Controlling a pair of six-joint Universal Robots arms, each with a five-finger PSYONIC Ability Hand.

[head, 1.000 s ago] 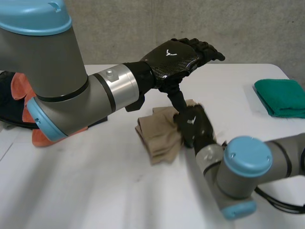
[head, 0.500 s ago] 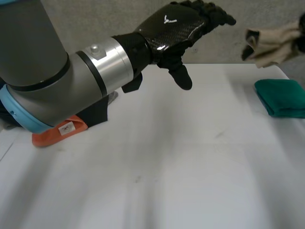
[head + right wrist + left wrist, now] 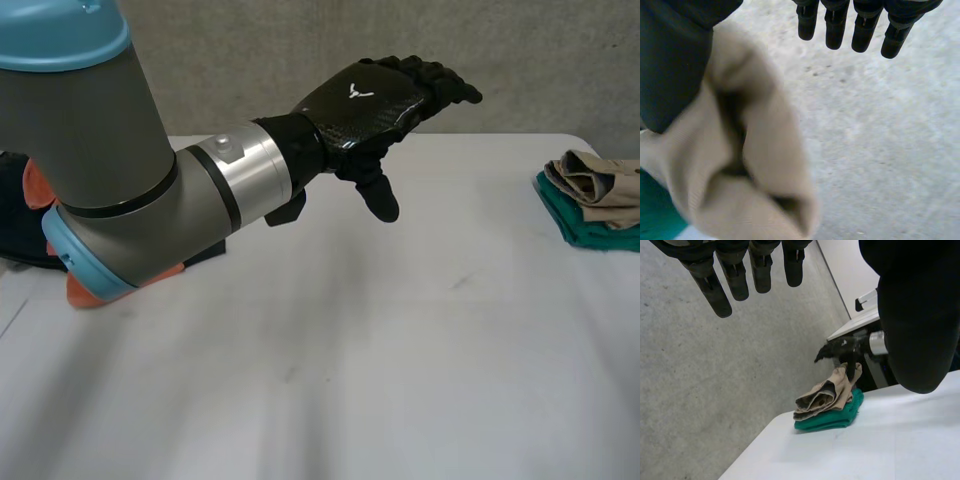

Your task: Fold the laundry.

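The folded tan cloth (image 3: 595,185) lies on top of the folded green cloth (image 3: 590,228). Both sit directly under the right hand (image 3: 840,349), well away from the left hand (image 3: 365,110), at the far side of the white table (image 3: 400,350).

**Handling.** The tan cloth is soft, light and limp. Its layers are loose and open at one end, so the fold is likely to slip if it is dragged or lifted by a single layer. If it needs correcting, take hold across the full thickness of the stack at a folded edge, or press flat on the top face. The green cloth below looks more compact and makes a stable base.

**Right hand.** The hand is open. In the right wrist view its fingers (image 3: 865,30) are straight and clear of the cloth. The thumb (image 3: 675,55) is next to the top fold, but contact cannot be confirmed. The placing step appears to be finished.

**Left hand.** The hand is open and holds nothing. It hovers above the bare middle of the table with its fingers extended together and its thumb hanging down. The left arm (image 3: 130,190) reaches in high from the left side. An orange cloth (image 3: 100,285) lies behind this arm and is probably the next item.
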